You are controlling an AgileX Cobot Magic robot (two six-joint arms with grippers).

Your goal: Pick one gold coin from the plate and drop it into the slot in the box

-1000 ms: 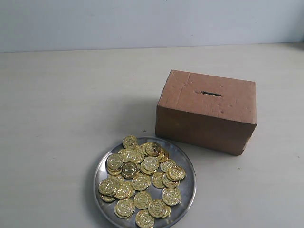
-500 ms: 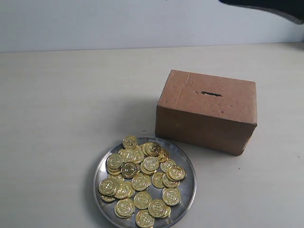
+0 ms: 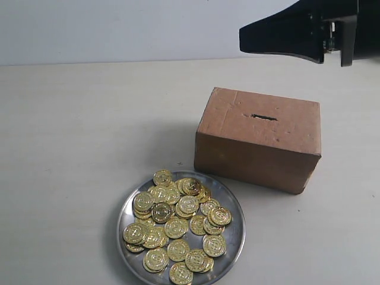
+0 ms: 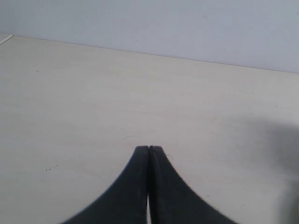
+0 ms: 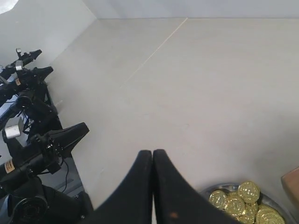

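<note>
The silver plate (image 3: 235,238) sits near the front, heaped with several gold coins (image 3: 178,222). Behind it to the right stands the brown cardboard box (image 3: 255,148), its dark slot (image 3: 263,117) in the top face. My right gripper (image 3: 243,37) reaches in from the top right, high above and behind the box, with its black fingers pressed together and nothing between them. In the right wrist view this gripper (image 5: 153,152) is shut, with coins (image 5: 243,200) and the plate's rim (image 5: 212,189) off to one side. My left gripper (image 4: 149,148) is shut over bare table and is out of the exterior view.
Pale tabletop (image 3: 89,130) surrounds the plate and box, with a light wall behind. In the right wrist view, black arm hardware and cables (image 5: 32,140) stand past the table's edge, and a corner of the box (image 5: 292,183) shows.
The right arm has come into the exterior view from the top right, moving leftward above the box. Plate, coins and box have not moved.
</note>
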